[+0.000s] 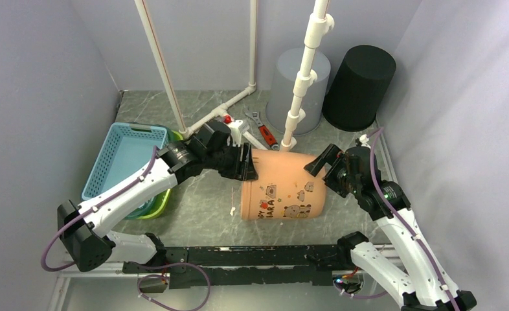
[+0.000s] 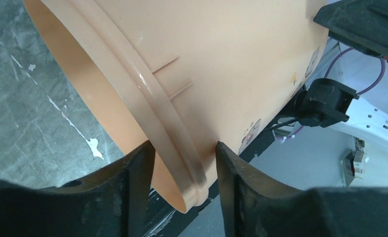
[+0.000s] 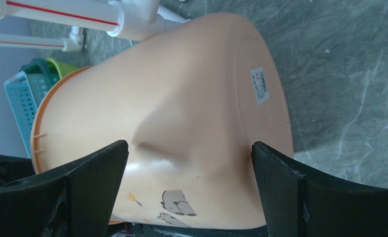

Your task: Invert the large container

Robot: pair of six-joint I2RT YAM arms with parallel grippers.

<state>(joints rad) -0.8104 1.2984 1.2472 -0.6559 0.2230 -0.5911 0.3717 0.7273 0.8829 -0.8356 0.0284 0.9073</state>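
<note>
Near the middle of the bench, the orange bucket was tipped on its side, mouth toward the left arm and base toward the right; I could not tell whether it touched the surface. Through the left wrist camera I saw the left end effector clamped on the rim, one finger inside the mouth and one outside. The right end effector was spread wide yet gripped the bucket's bottom corner: one finger dented the wall, the other bore on the base, which carried a sticker. A blue basket sat beyond the left arm.
</note>
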